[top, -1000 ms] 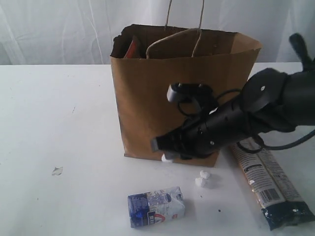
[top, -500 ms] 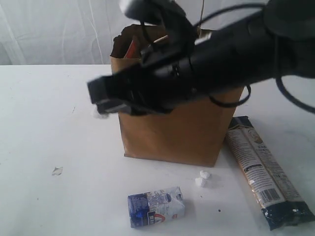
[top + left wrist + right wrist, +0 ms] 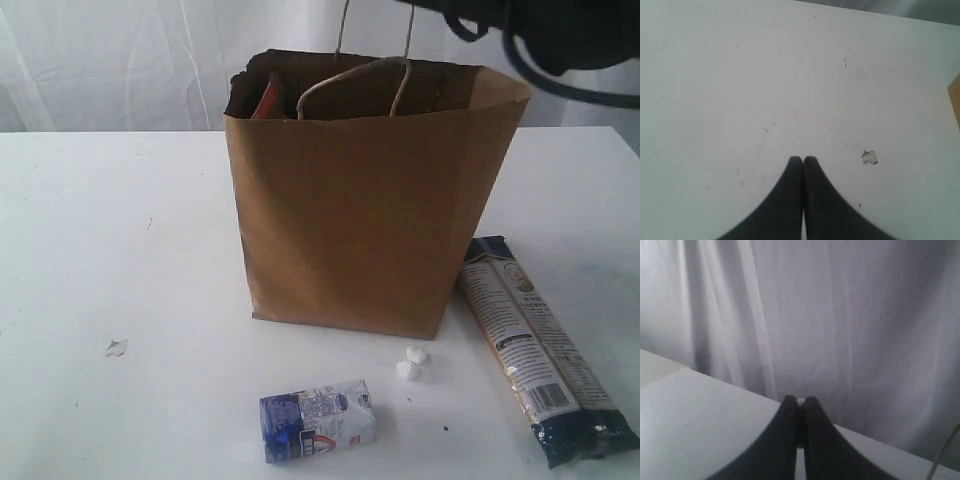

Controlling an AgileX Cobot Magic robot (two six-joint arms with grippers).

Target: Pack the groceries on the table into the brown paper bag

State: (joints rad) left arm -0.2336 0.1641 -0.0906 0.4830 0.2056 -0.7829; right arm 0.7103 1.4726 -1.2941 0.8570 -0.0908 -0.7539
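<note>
the bag (image 3: pixel 370 200) stands on the table (image 3: pixel 120 250). the carton (image 3: pixel 318 420) lies in front of it, the packet (image 3: pixel 540 360) just right, crumbs (image 3: pixel 410 362) between them. a pouch (image 3: pixel 268 100) sits inside the bag, left.

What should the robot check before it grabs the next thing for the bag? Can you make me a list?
1. Brown paper bag standing upright with its mouth open: ok.
2. Small blue-white carton lying free on the table, with nothing on top: ok.
3. Long dark-blue-and-cream packet lying uncovered beside the bag: ok.
4. Left gripper open and ready to grab: not ok, it is shut.
5. Right gripper empty: cannot tell. It is shut, and a pale speck shows between its tips.
6. Room left inside the bag: cannot tell from these views.
</note>
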